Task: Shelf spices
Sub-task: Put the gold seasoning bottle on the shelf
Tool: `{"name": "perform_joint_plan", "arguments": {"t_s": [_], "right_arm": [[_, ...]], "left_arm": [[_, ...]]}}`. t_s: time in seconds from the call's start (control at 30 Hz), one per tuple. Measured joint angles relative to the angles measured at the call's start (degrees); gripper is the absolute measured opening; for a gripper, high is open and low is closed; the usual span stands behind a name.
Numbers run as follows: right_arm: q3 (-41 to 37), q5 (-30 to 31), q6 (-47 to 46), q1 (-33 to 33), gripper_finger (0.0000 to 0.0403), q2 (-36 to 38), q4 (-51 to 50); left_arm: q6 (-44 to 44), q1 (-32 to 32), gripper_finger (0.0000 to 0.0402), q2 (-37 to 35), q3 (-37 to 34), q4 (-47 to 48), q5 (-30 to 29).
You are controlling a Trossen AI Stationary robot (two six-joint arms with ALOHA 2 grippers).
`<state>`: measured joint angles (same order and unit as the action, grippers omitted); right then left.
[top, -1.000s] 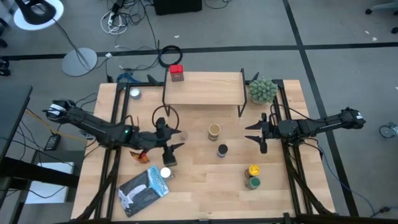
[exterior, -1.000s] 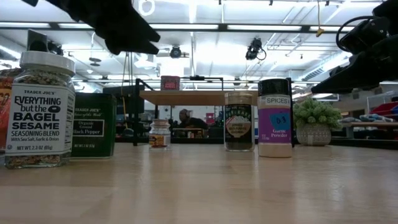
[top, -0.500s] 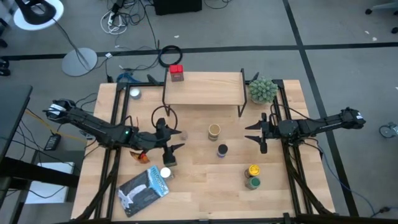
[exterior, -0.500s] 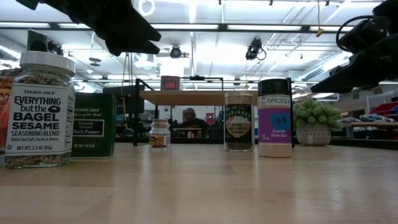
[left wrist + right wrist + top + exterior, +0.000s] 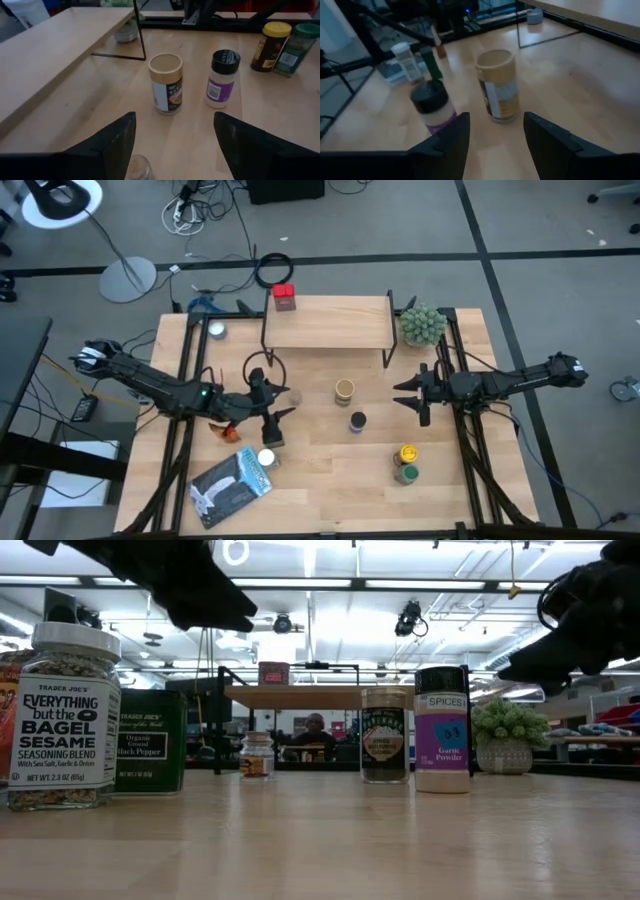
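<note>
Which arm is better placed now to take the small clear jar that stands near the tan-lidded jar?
Left. Its open end effector hangs almost over the small clear jar. The right end effector is open too, but beyond the tan-lidded jar.

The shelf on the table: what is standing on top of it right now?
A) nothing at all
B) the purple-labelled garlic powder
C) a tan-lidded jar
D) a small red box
D: the high view shows only a small red box at the far left corner of the shelf.

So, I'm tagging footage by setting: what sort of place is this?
Probably a robotics lab or workshop, not a home kitchen: grey floor with loose cables, strip ceiling lights, and a black metal frame around the wooden table.
</note>
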<state>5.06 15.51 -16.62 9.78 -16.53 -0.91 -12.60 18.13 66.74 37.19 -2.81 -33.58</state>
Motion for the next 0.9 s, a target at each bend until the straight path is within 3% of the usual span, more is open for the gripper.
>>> {"name": "perform_joint_plan", "arguments": {"t_s": [0.2,0.33,0.67,0.8,0.9], "right_arm": [[0.32,-4.53,3.95,0.62,0.0187,-1.95,10.58],[3.93,-4.69,4.14,1.53,0.0187,-7.35,10.18],[21.66,-3.53,8.64,2.23,0.0187,-33.72,10.98],[26.32,-3.54,7.52,2.23,0.0187,-43.04,19.52],[27.87,-3.56,6.10,2.25,0.0187,-48.39,27.17]], "left_arm": [[2.04,-0.19,0.0272,-1.02,0.07,0.56,-0.04],[1.95,-0.28,0.0272,-2.58,0.02,4.14,-0.04],[1.98,-0.28,0.0272,-8.09,0.02,11.88,-1.57],[1.86,-0.11,0.0272,-10.43,-0.96,12.65,-2.34],[2.01,0.00,0.0272,-14.12,-6.42,7.88,-1.49]]}}
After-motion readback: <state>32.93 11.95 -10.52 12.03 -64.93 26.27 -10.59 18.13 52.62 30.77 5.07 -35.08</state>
